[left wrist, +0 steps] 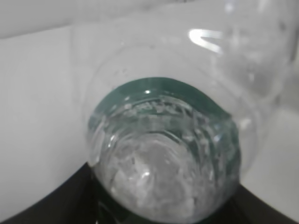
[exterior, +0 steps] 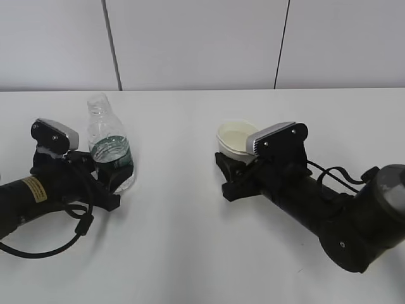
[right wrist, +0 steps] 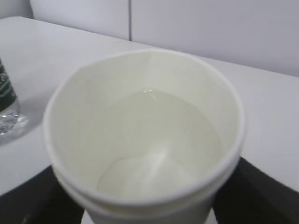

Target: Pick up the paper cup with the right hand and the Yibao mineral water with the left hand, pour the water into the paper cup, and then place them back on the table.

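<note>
The Yibao mineral water bottle (exterior: 109, 149) stands upright on the white table (exterior: 183, 240) at the left, clear, with a dark green label and no cap. My left gripper (exterior: 117, 177) is shut on its lower part. In the left wrist view the bottle (left wrist: 163, 154) fills the frame between black fingers (left wrist: 51, 205). The off-white paper cup (exterior: 235, 139) sits right of centre with my right gripper (exterior: 231, 172) shut around its lower body. In the right wrist view the cup (right wrist: 140, 135) holds clear water, and a black finger (right wrist: 264, 191) shows beside it.
A pale panelled wall with dark seams stands behind the table's far edge. Black cables loop on the table beside the left arm (exterior: 57, 244) and the right arm (exterior: 338, 174). The bottle's base also shows at the left edge of the right wrist view (right wrist: 5, 105).
</note>
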You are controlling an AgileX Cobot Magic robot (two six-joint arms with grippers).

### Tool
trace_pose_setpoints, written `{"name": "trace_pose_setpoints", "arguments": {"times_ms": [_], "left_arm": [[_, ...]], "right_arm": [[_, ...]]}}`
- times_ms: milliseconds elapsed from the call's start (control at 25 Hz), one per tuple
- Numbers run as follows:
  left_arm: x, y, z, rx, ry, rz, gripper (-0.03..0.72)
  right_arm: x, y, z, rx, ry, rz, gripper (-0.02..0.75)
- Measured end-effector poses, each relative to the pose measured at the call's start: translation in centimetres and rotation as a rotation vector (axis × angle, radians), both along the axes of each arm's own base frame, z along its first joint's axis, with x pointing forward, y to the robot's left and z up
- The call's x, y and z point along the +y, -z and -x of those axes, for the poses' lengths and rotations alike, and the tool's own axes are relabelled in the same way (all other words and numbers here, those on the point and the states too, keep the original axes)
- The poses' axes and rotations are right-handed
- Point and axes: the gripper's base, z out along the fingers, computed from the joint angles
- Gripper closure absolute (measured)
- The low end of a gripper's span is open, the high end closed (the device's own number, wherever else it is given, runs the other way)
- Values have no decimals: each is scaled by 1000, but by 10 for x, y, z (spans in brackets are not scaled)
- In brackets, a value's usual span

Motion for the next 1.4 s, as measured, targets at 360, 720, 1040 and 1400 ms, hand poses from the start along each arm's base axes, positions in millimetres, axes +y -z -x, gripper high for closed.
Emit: {"name": "trace_pose_setpoints", "arguments": {"times_ms": [360,720,1040,1400], "left_arm": [[-1,5,1,14,9,-3,313],[-2,10,-11,-23,11,-27,313],[-17,14,-11,-36,46,-6,313],[-27,14,-7,-35,77,-6,314]], "right_arm": [[-9,7,10,22,35,49,181],[-9,13,10,30,32,58,181],[-3,14,2,10,10,54,181],[-2,25,2,34,1,67,182]]}}
